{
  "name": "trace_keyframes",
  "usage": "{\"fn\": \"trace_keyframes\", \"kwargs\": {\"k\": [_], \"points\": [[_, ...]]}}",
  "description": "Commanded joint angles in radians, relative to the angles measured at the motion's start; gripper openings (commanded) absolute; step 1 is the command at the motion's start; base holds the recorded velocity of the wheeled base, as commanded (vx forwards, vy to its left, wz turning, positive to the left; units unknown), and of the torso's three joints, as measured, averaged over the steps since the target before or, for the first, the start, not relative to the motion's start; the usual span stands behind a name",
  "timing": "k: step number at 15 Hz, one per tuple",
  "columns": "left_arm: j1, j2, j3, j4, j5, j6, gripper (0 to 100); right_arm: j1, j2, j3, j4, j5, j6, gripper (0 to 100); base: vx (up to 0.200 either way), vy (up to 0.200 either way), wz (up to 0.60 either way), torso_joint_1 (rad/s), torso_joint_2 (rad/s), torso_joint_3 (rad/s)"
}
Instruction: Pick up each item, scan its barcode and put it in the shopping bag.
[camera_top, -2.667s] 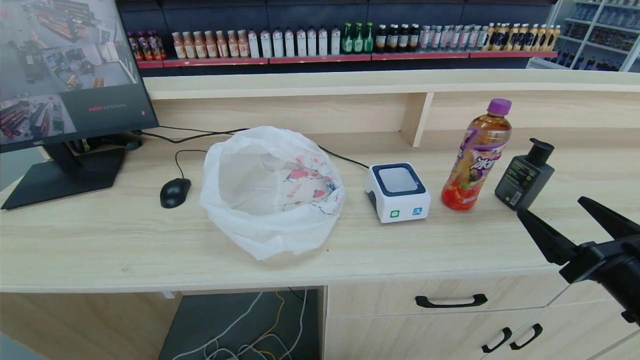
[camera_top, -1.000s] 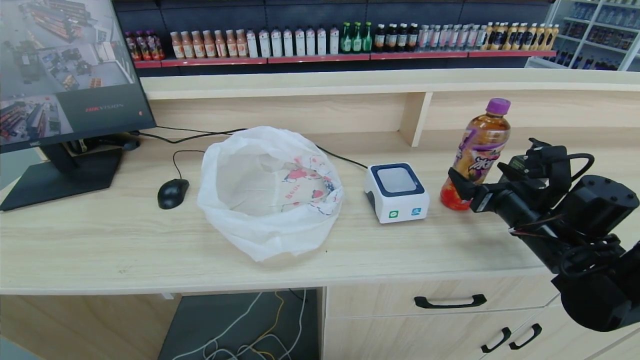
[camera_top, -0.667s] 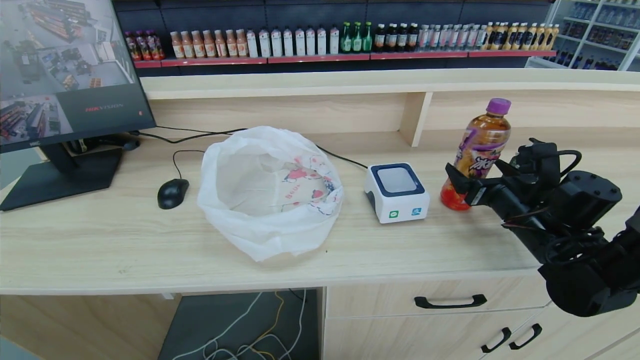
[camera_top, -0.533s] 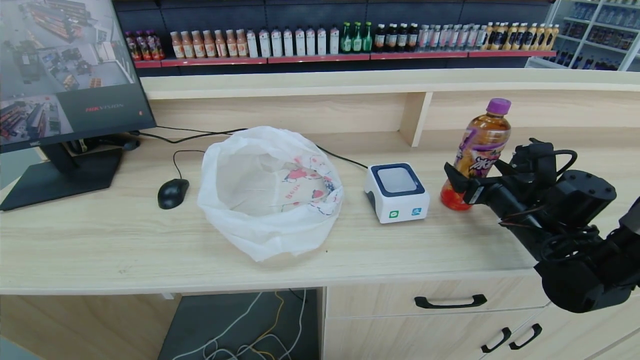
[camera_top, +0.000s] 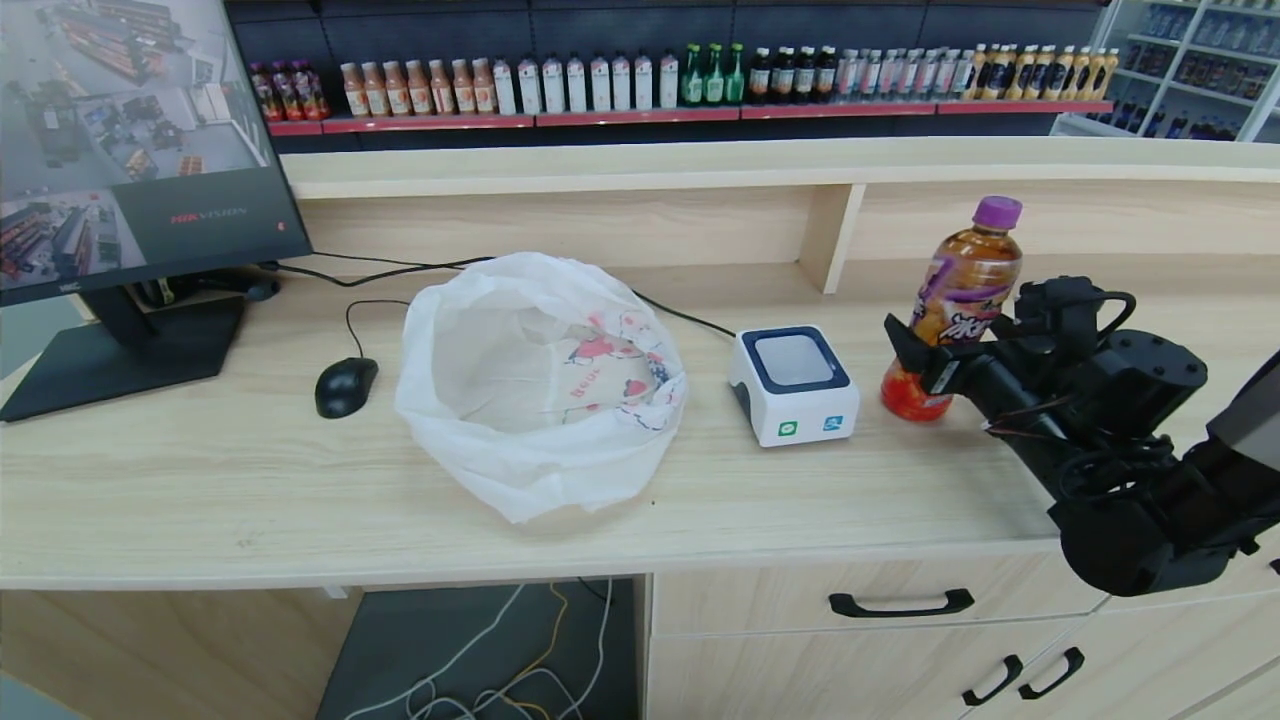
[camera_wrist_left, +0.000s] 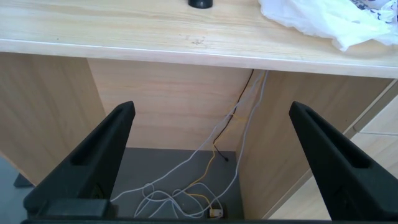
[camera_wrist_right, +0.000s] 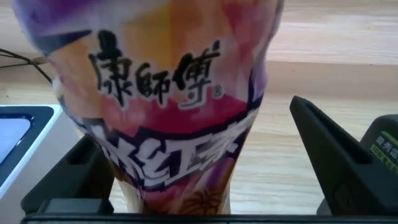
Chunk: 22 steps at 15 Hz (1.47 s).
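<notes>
Head view: my right tool (camera_top: 950, 340) is stretched low over the pale wooden tabletop (camera_top: 250, 480), its fingers either side of the upright orange drink bottle with a purple cap (camera_top: 962, 285). The bottle stands beside the white box scanner (camera_top: 795, 385), and the white plastic shopping bag (camera_top: 540, 390) is beyond.

Right wrist view: that tool is open, one finger clear of the bottle.

Left wrist view: my left tool (camera_wrist_left: 211, 155) hangs wide open, empty, in front of the tabletop edge.

The right hand (camera_wrist_right: 193, 118) was held forward with fingers spread wide, and the left hand (camera_wrist_left: 211, 106) hung low, fingers likewise spread.
</notes>
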Motion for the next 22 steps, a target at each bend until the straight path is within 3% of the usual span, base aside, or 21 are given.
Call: {"fn": "trace_keyframes", "kwargs": {"k": [1,2,3,22], "points": [[0.001,0.000,0.000,0.000,0.000,0.000,100,-0.001,0.005,-0.009,-0.001,0.001,0.000,100,0.000,0.000,0.00,0.000,0.00,0.000],[0.001,0.000,0.000,0.000,0.000,0.000,100,-0.001,0.005,-0.009,-0.001,0.001,0.000,100,0.000,0.000,0.00,0.000,0.00,0.000],[0.001,0.000,0.000,0.000,0.000,0.000,100,-0.001,0.004,-0.010,-0.001,0.001,0.000,0,0.000,0.000,0.00,0.000,0.00,0.000],[0.001,0.000,0.000,0.000,0.000,0.000,100,-0.009,-0.027,0.005,-0.001,-0.001,0.000,0,0.000,0.000,0.00,0.000,0.00,0.000]]}}
